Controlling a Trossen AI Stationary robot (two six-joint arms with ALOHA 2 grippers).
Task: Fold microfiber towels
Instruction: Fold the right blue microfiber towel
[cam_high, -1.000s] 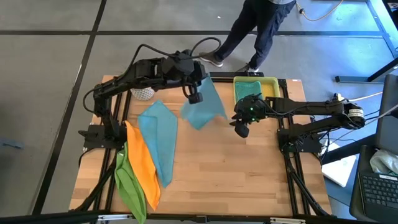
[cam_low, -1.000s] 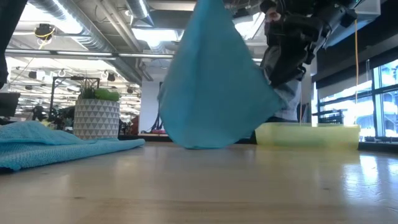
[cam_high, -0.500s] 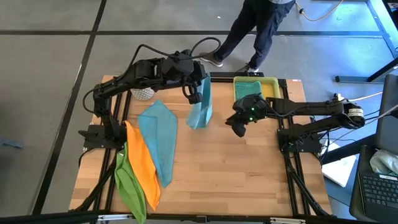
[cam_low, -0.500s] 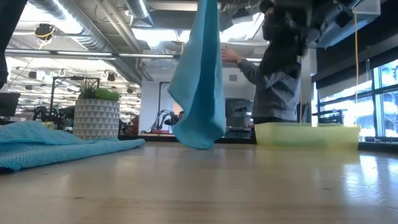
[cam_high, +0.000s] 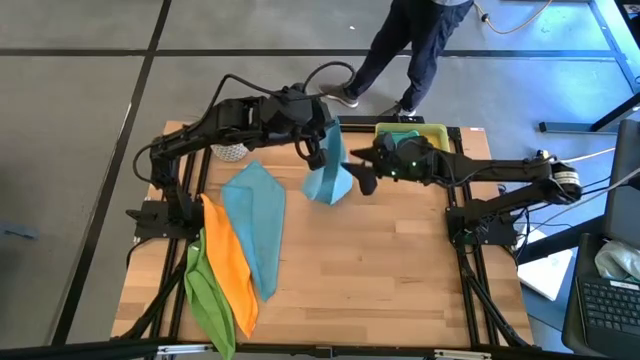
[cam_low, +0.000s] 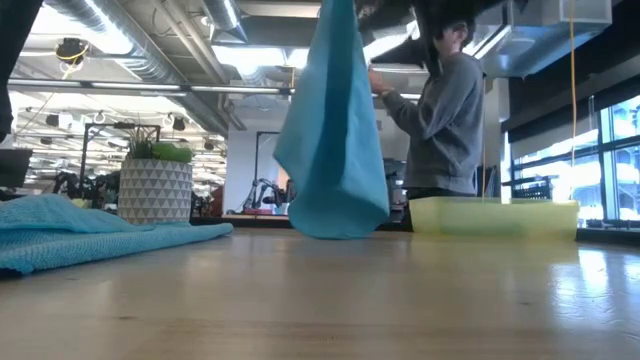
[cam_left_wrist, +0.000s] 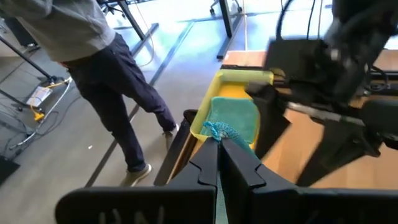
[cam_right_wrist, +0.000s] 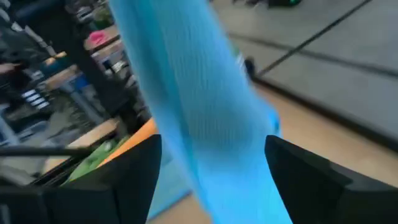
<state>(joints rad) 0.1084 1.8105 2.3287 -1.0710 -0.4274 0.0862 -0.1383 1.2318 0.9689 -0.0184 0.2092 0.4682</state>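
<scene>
High view: the left gripper (cam_high: 318, 150) is clamped on a teal towel (cam_high: 328, 177) that hangs down near the far side of the bench (cam_high: 400, 270). The right gripper (cam_high: 360, 172), fingers wide apart, sits just beside it.

Low view: the towel's bottom touches the bench.

Left wrist view: the fingers (cam_left_wrist: 208, 163) pinch a towel corner.

Right wrist view: the towel hangs between the open fingers (cam_right_wrist: 134, 165).
</scene>
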